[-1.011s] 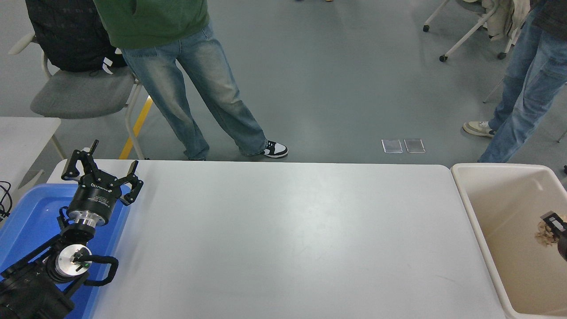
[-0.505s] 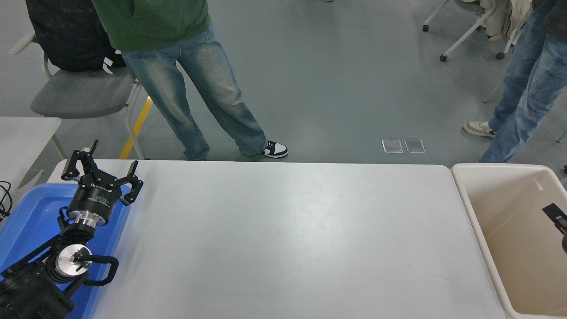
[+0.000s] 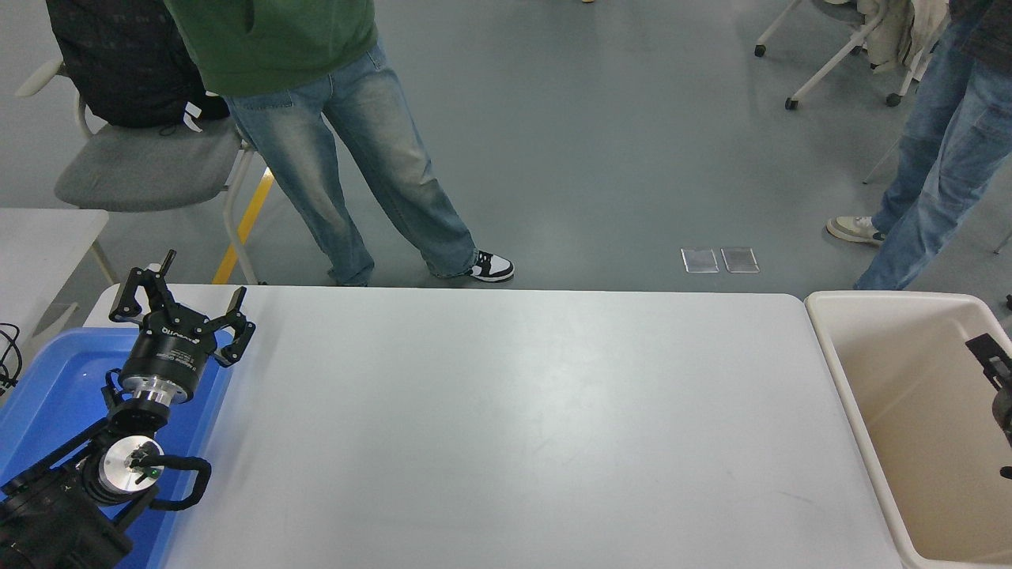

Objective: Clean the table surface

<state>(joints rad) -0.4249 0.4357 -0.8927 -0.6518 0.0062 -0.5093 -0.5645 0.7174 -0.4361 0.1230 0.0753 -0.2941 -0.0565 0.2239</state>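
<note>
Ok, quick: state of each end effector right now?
Left end effector: open, holding nothing, parked over the blue bin.
Right end effector: mostly out of frame over the beige bin; cannot tell.

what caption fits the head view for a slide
Bare white table, left tool parked over blue bin, right tool above beige bin.

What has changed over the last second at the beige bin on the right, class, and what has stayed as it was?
The right gripper, over the beige plastic bin, held a crumpled light-brown scrap a second ago; that scrap is gone now, and the gripper sits slightly higher at the picture's edge. The left gripper stayed parked, open, over the blue plastic bin. The matte white table surface looks the same.
</note>
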